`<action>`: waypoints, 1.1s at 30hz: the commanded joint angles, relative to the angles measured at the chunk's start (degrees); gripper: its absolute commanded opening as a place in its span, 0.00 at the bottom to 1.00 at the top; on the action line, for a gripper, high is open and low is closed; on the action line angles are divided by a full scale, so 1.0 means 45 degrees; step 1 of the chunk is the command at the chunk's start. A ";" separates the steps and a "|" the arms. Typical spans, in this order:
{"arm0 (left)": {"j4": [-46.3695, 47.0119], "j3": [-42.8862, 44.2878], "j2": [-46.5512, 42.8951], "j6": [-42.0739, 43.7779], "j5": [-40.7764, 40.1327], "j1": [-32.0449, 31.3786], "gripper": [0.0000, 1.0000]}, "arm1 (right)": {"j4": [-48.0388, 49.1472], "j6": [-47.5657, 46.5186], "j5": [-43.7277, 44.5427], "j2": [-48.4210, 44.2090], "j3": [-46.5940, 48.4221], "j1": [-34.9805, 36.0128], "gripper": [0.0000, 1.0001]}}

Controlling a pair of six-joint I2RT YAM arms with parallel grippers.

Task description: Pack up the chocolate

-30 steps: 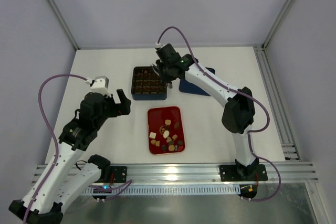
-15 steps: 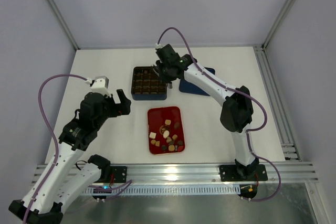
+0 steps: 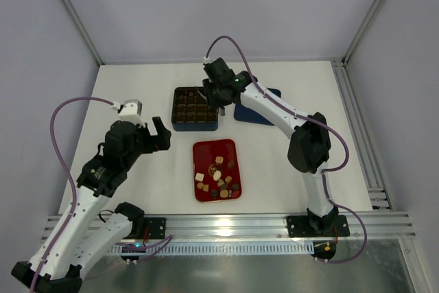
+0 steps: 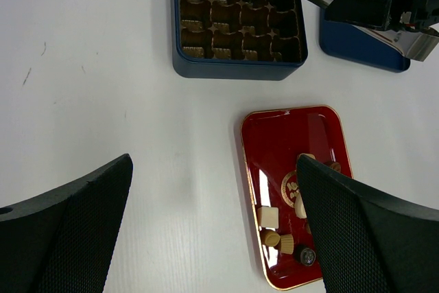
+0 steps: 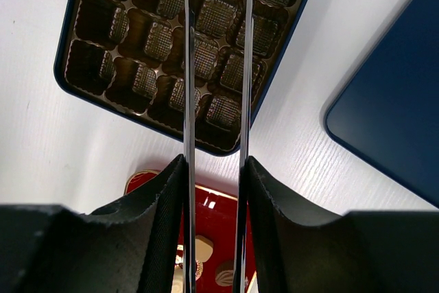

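The chocolate (image 3: 218,176) lies as several small tan, cream and dark pieces in the near half of a flat red tray (image 3: 199,147). The left wrist view shows the chocolate (image 4: 274,228) there too. Behind it is a dark blue box (image 3: 195,108) with a brown grid insert. My right gripper (image 3: 212,99) hangs over the box's right side. In the right wrist view its thin metal blades (image 5: 185,66) stand apart above the grid cells, another dark brown chocolate piece between their tips. My left gripper (image 3: 159,135) is wide open over bare table left of the tray, holding nothing.
A dark blue lid (image 3: 255,114) lies flat right of the box, partly under the right arm. Grey walls and aluminium posts enclose the white table (image 3: 123,94). A metal rail (image 3: 357,135) runs along the right edge.
The right gripper's blades have spread a little over the box. Both arms have hardly moved.
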 commanded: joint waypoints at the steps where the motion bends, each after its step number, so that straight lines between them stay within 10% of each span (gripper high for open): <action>1: 0.0303 0.0206 -0.0033 -0.0081 -0.0084 -0.0032 1.00 | 0.0176 0.0034 0.0168 -0.0271 0.0336 -0.0027 0.41; 9: 0.0303 0.0167 -0.0034 -0.0159 0.0052 -0.0032 1.00 | -0.0235 -0.0103 0.0226 -0.2492 -0.0442 0.0051 0.41; 17: 0.0322 0.0187 -0.0034 -0.0139 0.0131 -0.0032 1.00 | -0.0196 0.0326 0.0285 -0.7006 -0.5635 0.0909 0.40; 33: 0.0342 0.0187 -0.0112 -0.0139 0.0287 -0.0032 1.00 | -0.1662 0.3354 0.0599 -1.1034 -1.0405 0.5186 0.40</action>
